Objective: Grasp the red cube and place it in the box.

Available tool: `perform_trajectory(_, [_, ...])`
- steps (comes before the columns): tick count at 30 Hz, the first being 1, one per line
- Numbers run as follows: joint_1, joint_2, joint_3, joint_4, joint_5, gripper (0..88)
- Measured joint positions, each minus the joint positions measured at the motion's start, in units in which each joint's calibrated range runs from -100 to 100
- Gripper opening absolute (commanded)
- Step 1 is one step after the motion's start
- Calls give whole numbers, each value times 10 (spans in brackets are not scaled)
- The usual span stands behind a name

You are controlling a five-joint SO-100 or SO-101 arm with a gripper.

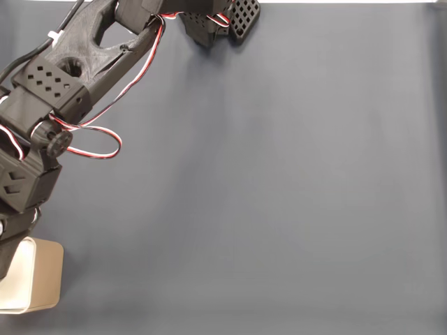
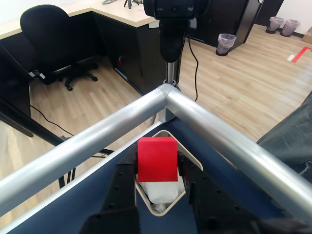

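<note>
Nearest the wrist camera, black gripper with fingers clamped on either side of the red cube, cube held between them, upright, one plain face toward the lens. Directly behind and below the cube, the box, tan rim with rounded corners, white inside, seen past the cube's lower edge; whether cube touches the box, impossible to tell. Box resting on a dark blue table surface. Beyond the box, two silver metal bars meeting at a corner joint, a black camera mount rising above that joint. Farther back from the box, wooden floor, a black office chair and small bins. From the fixed view above, the box at the lower left corner of the grey-blue surface, partly covered by the black arm with red, white and black wires looping beside it.
</note>
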Motion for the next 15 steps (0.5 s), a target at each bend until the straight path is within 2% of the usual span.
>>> perform_trajectory(15, [5, 10, -9, -1, 0, 0])
